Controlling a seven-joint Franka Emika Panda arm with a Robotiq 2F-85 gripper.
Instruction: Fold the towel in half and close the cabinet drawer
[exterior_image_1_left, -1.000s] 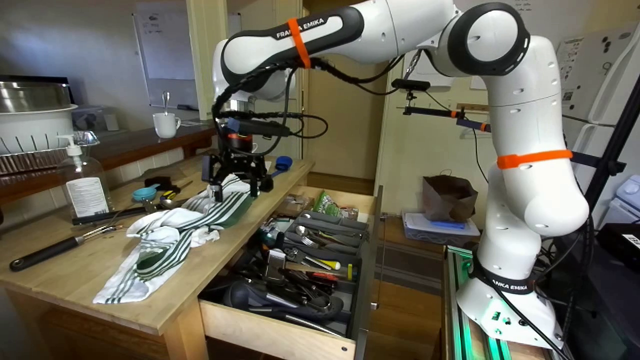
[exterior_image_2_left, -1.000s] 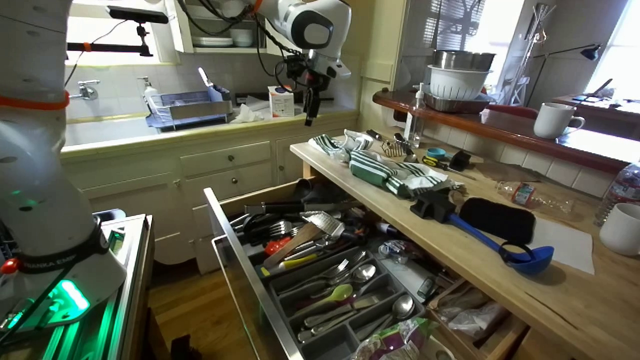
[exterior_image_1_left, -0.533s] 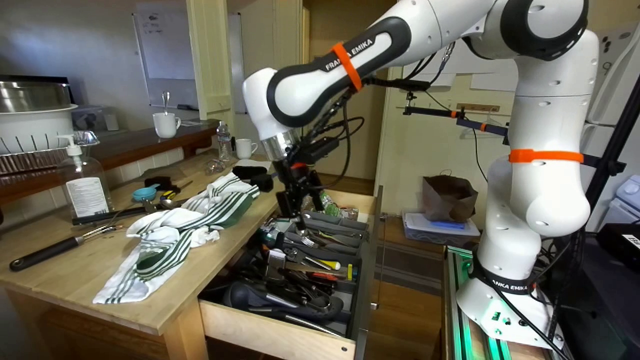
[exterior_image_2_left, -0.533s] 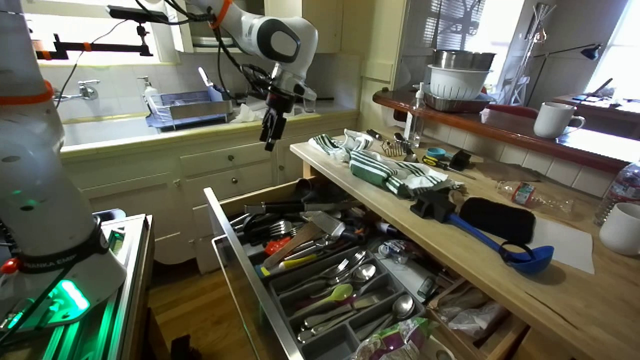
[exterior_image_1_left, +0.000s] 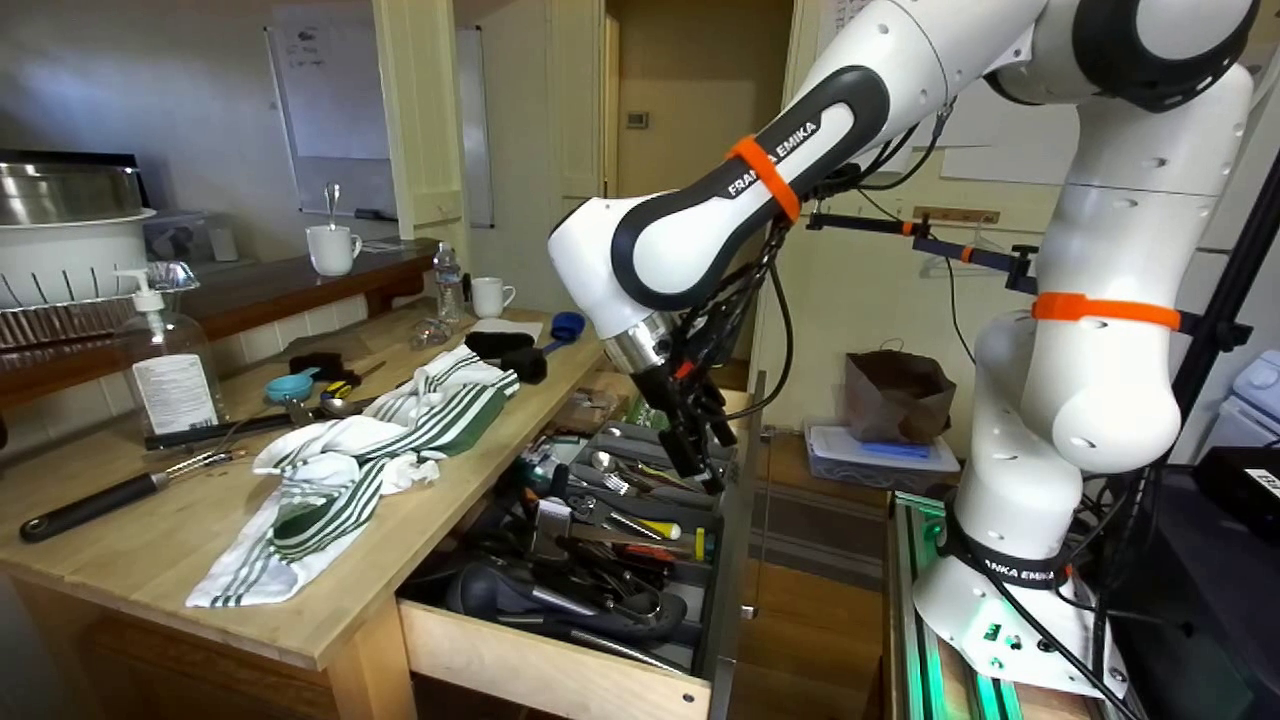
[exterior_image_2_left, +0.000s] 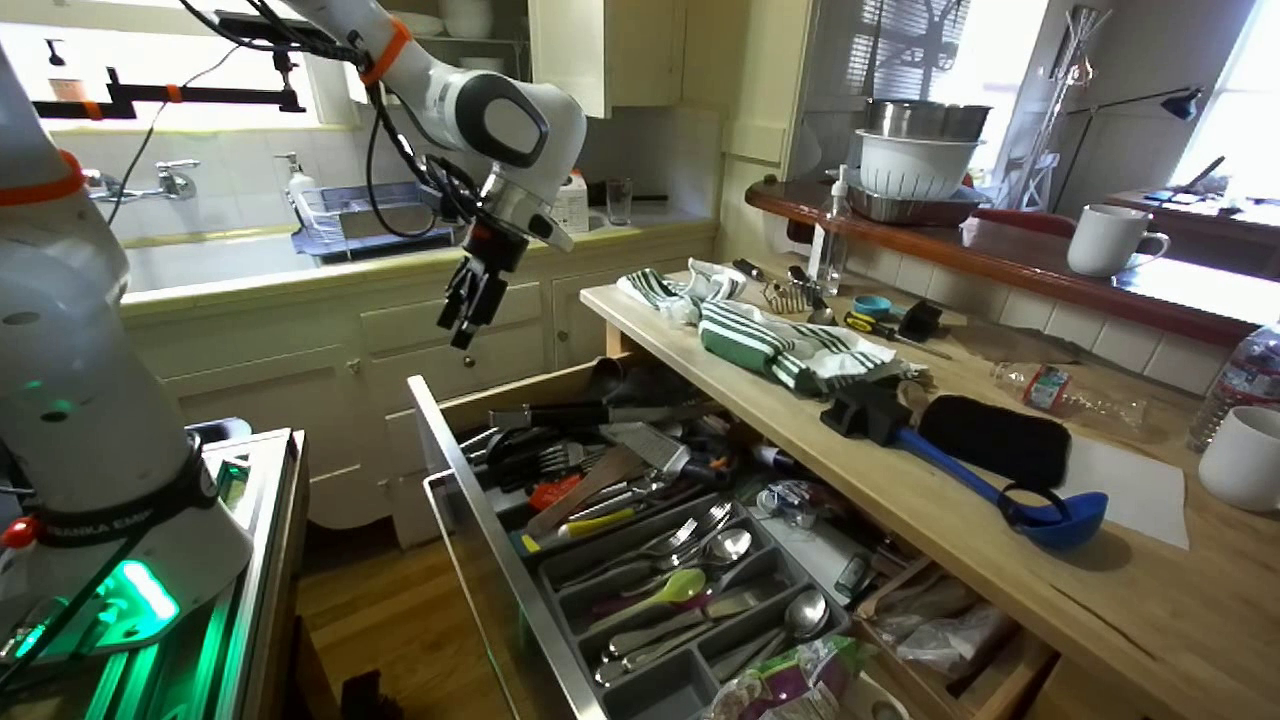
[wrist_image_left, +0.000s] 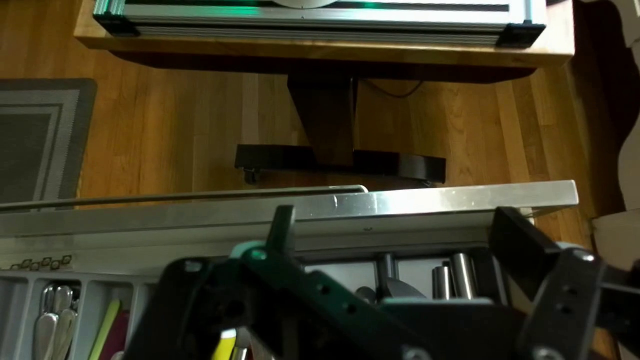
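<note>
The white towel with green stripes (exterior_image_1_left: 330, 480) lies crumpled and twisted along the wooden counter; it also shows in an exterior view (exterior_image_2_left: 745, 335). The cabinet drawer (exterior_image_1_left: 550, 655) stands pulled out below the counter, full of utensils and grey trays. Its metal-edged front panel shows in an exterior view (exterior_image_2_left: 505, 555) and in the wrist view (wrist_image_left: 400, 202). My gripper (exterior_image_1_left: 708, 475) is tilted above the drawer near its front panel, away from the towel; it also shows in an exterior view (exterior_image_2_left: 456, 332). In the wrist view my gripper (wrist_image_left: 395, 220) has its fingers wide apart with nothing between them.
A whisk (exterior_image_1_left: 110, 505), a soap bottle (exterior_image_1_left: 170, 370) and a blue ladle (exterior_image_2_left: 1000, 490) are on the counter (exterior_image_2_left: 1130, 600). A raised wooden ledge (exterior_image_2_left: 1000, 250) runs behind it. The robot's base bench (wrist_image_left: 320, 47) stands across the floor from the drawer.
My gripper has moved from over the towel's far end back across the drawer towards its front panel, lowering and tilting. The towel and the drawer have not moved.
</note>
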